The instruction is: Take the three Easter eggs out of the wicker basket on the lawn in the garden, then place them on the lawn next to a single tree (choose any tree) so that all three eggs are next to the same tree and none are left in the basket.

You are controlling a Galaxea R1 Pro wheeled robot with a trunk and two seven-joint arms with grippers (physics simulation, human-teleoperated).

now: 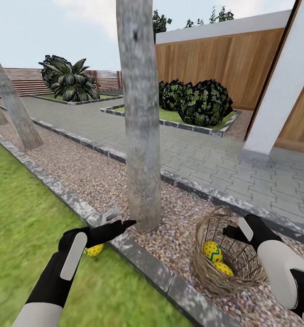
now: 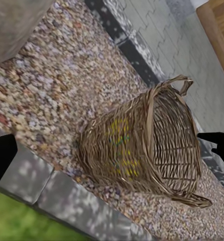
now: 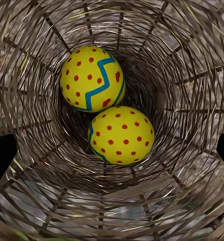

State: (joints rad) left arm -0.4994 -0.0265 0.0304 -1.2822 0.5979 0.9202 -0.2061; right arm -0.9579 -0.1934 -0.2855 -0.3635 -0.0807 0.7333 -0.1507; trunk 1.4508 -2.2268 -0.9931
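Note:
The wicker basket [image 1: 229, 261] stands upright on the pebble gravel, right of the tree [image 1: 140, 136]. Two Easter eggs [image 1: 212, 250] [image 1: 223, 268] rest inside it; the right wrist view looks straight down at them [image 3: 92, 78] [image 3: 121, 134]. My right gripper [image 1: 231, 232] is open at the basket's rim, holding nothing. A third egg [image 1: 94, 250] lies on the lawn [image 1: 25, 213] beside the kerb, close to the trunk and partly hidden by my left arm. My left gripper [image 1: 120, 219] hangs open just above it, empty. The left wrist view shows the basket [image 2: 142, 145] from the side.
A grey stone kerb [image 1: 143, 263] separates the grass from the gravel strip [image 1: 93, 175]. Grey paving [image 1: 206, 159] lies beyond. Another trunk [image 1: 13, 109] leans at the left. Dark shrubs [image 1: 202, 102], a wooden fence [image 1: 224, 63] and a white pillar [image 1: 283, 91] stand further back.

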